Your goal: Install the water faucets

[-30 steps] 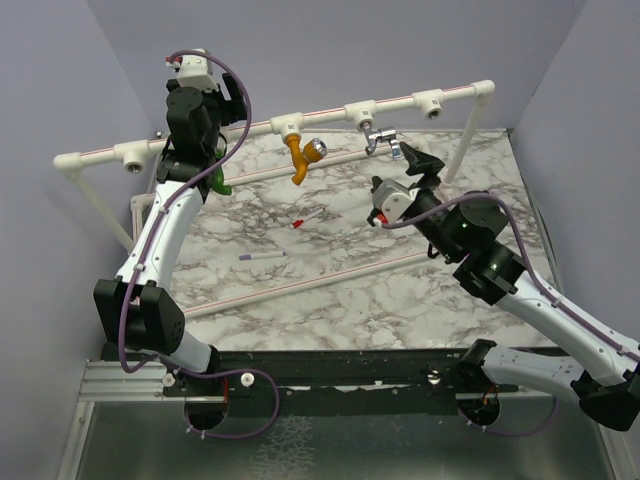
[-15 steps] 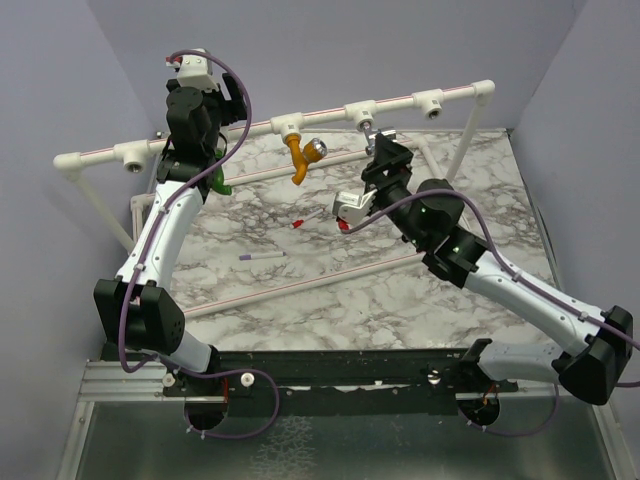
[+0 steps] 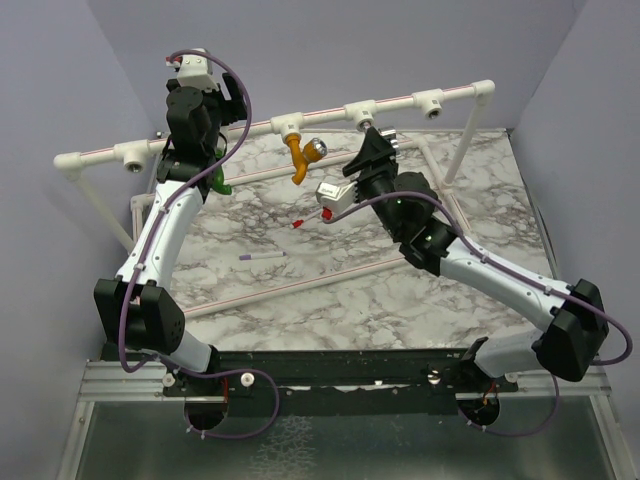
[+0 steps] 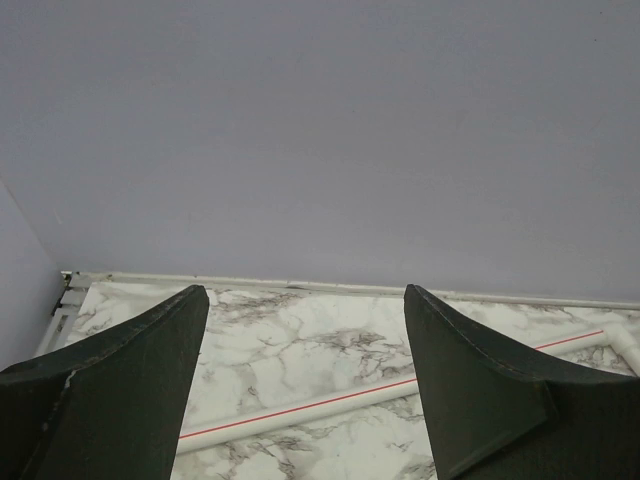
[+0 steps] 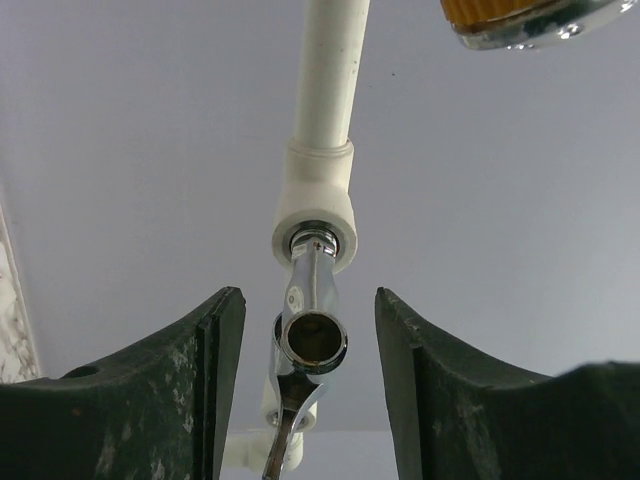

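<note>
A white pipe rail (image 3: 200, 136) spans the back of the marble table. The mustard-orange faucet (image 3: 301, 155) hangs from a tee joint (image 3: 288, 127); its knob shows in the right wrist view (image 5: 520, 18). The grey metal faucet (image 5: 312, 318) sits in the neighbouring tee (image 5: 315, 210); in the top view my right gripper (image 3: 376, 142) mostly hides it. My right gripper (image 5: 310, 335) is open, one finger on each side of the faucet, not touching it. The green faucet (image 3: 219, 184) peeks out beside my left arm. My left gripper (image 4: 305, 335) is open and empty.
A red-tipped stick (image 3: 304, 219) and a purple-tipped stick (image 3: 262, 256) lie mid-table. White pipes with red lines lie on the marble (image 3: 300, 285) (image 4: 300, 415). Open tee joints sit on the rail at the left (image 3: 133, 156) and right (image 3: 431, 103).
My right arm has swung left and back, bringing its open gripper from beside the grey faucet to straddle it. The left arm has not moved.
</note>
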